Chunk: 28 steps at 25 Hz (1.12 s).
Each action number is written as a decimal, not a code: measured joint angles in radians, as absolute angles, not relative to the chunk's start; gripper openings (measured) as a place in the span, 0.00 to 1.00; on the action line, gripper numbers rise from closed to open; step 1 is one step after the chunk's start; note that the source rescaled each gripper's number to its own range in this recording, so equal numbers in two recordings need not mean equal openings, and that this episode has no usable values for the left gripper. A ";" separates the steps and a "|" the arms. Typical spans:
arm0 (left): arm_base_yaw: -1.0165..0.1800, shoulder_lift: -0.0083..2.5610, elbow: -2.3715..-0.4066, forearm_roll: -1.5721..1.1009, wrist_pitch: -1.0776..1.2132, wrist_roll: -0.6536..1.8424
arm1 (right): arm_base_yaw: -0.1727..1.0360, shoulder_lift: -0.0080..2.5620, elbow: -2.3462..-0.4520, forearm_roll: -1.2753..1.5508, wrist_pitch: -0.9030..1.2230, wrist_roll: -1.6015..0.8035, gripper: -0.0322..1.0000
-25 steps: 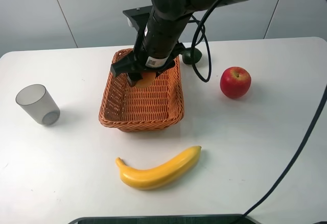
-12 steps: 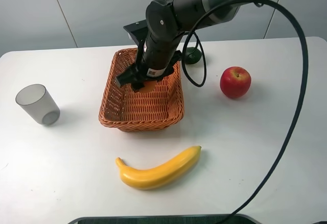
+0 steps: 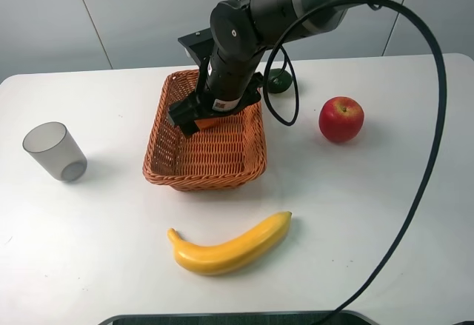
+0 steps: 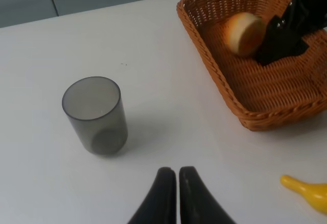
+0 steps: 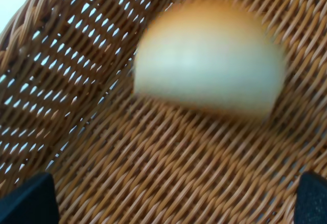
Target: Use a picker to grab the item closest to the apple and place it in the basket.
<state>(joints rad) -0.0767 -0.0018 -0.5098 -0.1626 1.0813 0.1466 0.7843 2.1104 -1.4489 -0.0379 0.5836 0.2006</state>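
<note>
right wrist view shows you the right gripper spread wide, gripping nothing; just beyond its tips the blurred bread bun sits inside the wicker basket. your left gripper is pinched closed and empty, grey cup beyond it.

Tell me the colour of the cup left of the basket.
Translucent smoky grey; the cup shows best in the left wrist view.

basket: bench middle, toward far edge | bun: in basket, far half | apple: right of basket, well apart | cup: near left edge | banana: before basket, toward near edge
</note>
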 joint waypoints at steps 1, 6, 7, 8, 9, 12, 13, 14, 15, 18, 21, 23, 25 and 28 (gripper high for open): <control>-0.077 -0.002 -0.510 -0.163 1.081 0.147 | 0.784 2.110 -1.449 -0.038 0.584 0.201 0.99; -0.077 -0.002 -0.510 -0.163 1.081 0.147 | 0.786 2.052 -1.449 -0.038 0.610 0.201 1.00; -0.077 -0.002 -0.510 -0.163 1.081 0.147 | 0.786 2.028 -1.449 -0.038 0.622 0.201 1.00; -0.077 -0.002 -0.510 -0.163 1.081 0.147 | 0.786 2.004 -1.449 -0.034 0.637 0.201 1.00; -0.077 -0.002 -0.510 -0.163 1.081 0.147 | 0.784 1.984 -1.449 -0.021 0.658 0.201 1.00; -0.077 -0.002 -0.510 -0.163 1.081 0.147 | 0.746 1.906 -1.422 0.042 0.692 0.201 1.00; -0.077 -0.002 -0.510 -0.163 1.081 0.147 | 0.720 1.880 -1.392 0.070 0.695 0.201 1.00; -0.077 -0.002 -0.510 -0.163 1.081 0.147 | 0.688 1.846 -1.352 0.090 0.695 0.201 1.00; -0.077 -0.002 -0.510 -0.163 1.081 0.147 | 0.656 1.809 -1.307 0.102 0.695 0.201 1.00; -0.077 -0.002 -0.510 -0.163 1.081 0.147 | 0.513 1.701 -1.175 0.116 0.711 0.201 1.00; -0.077 -0.002 -0.510 -0.163 1.081 0.147 | 0.369 1.594 -1.081 0.092 0.758 0.201 1.00; -0.077 -0.002 -0.510 -0.163 1.081 0.147 | 0.282 1.526 -1.043 0.074 0.799 0.186 1.00; -0.077 -0.002 -0.510 -0.163 1.081 0.147 | 0.193 1.453 -1.018 0.061 0.839 0.173 1.00; -0.077 -0.002 -0.510 -0.163 1.081 0.147 | 0.098 1.341 -0.984 0.057 0.876 0.157 1.00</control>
<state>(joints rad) -0.0767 -0.0018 -0.5098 -0.1626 1.0813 0.1466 0.0979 1.3411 -0.9845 0.0567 0.8765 0.1568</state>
